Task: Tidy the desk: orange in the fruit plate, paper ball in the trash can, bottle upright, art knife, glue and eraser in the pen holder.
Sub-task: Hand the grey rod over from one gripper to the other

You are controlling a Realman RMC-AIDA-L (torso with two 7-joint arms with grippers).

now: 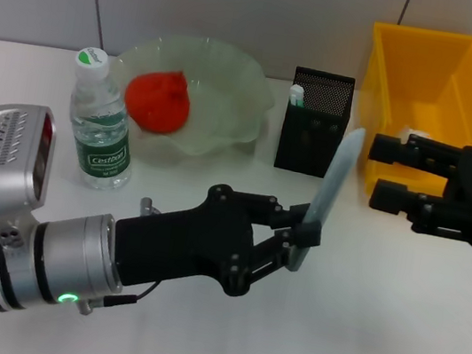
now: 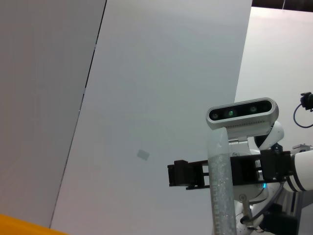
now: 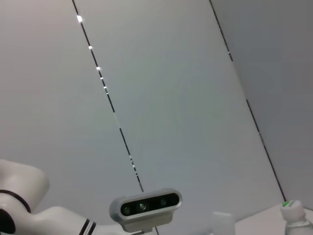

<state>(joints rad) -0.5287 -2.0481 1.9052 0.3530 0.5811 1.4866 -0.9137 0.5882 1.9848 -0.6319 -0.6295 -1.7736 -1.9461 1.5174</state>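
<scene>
White desk (image 1: 371, 342) carries bottle (image 1: 101, 124), fruit plate (image 1: 235, 96), pen holder (image 1: 312, 133), yellow bin (image 1: 391, 103).

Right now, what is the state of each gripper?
Left gripper: closed, holding the art knife.
Right gripper: open, holding nothing, beside the yellow bin.

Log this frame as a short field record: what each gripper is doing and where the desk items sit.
left gripper: shut on art knife, held tilted above the desk, before the pen holder
right gripper: open, holding nothing, by the yellow bin
orange: in the fruit plate
bottle: upright, left of the plate
pen holder: a green-capped item stands inside
</scene>
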